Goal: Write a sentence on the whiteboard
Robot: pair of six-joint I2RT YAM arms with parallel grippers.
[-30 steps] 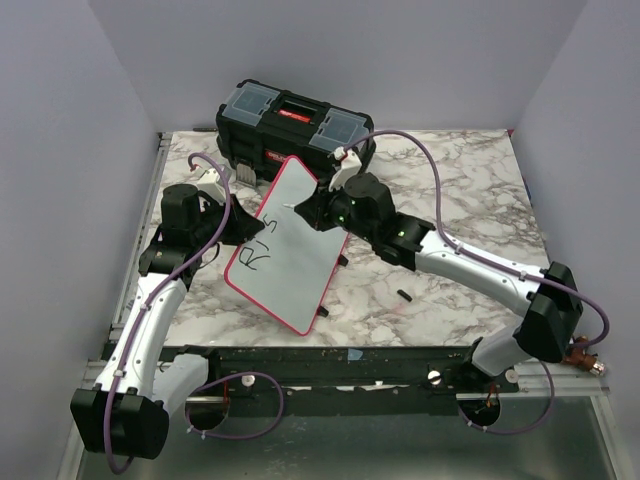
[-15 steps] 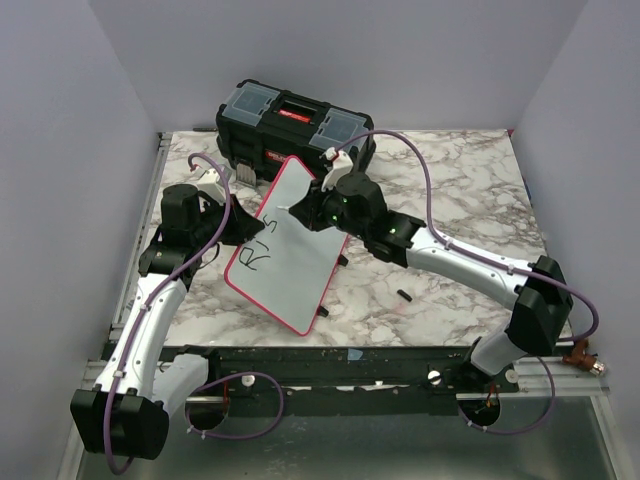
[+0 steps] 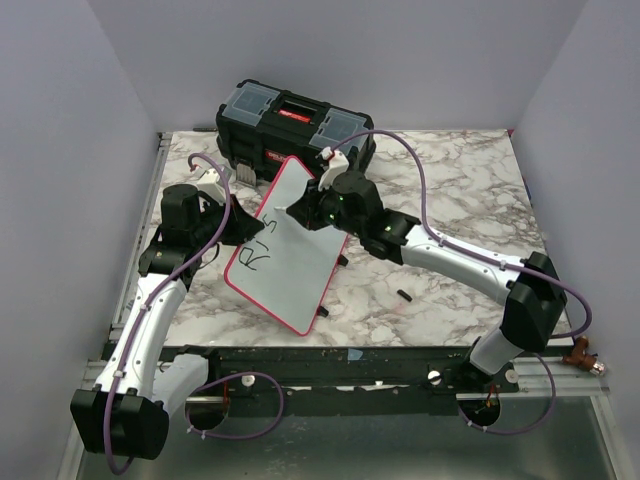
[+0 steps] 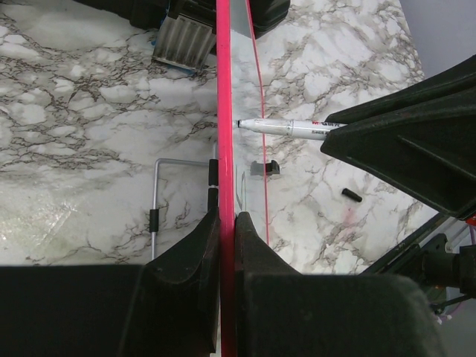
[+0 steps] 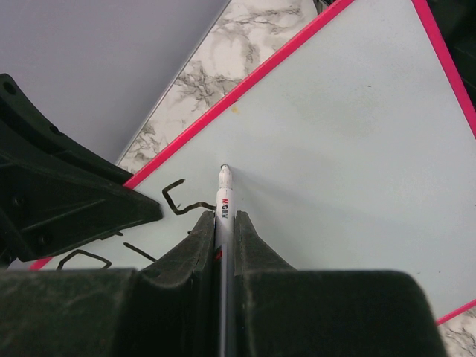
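Observation:
The whiteboard (image 3: 295,262), white with a pink-red rim, is held tilted above the marble table. My left gripper (image 3: 236,222) is shut on its left rim; the left wrist view shows the whiteboard (image 4: 224,111) edge-on between the jaws of that gripper (image 4: 227,223). My right gripper (image 5: 224,217) is shut on a thin white marker pen (image 5: 224,193), whose tip touches the whiteboard (image 5: 335,134) face. The sentence (image 3: 262,250) is a few black letters near the board's left edge, and its strokes (image 5: 182,201) lie just left of the pen tip.
A black toolbox (image 3: 295,125) stands at the back, just behind the board's top corner. A small black pen cap (image 3: 404,294) lies on the marble table (image 3: 450,190) right of the board. A thin metal wire stand (image 4: 156,193) lies under the board.
The right gripper with the pen has shifted a little left and down across the board's face, its arm swinging with it. The left gripper and the board have stayed put.

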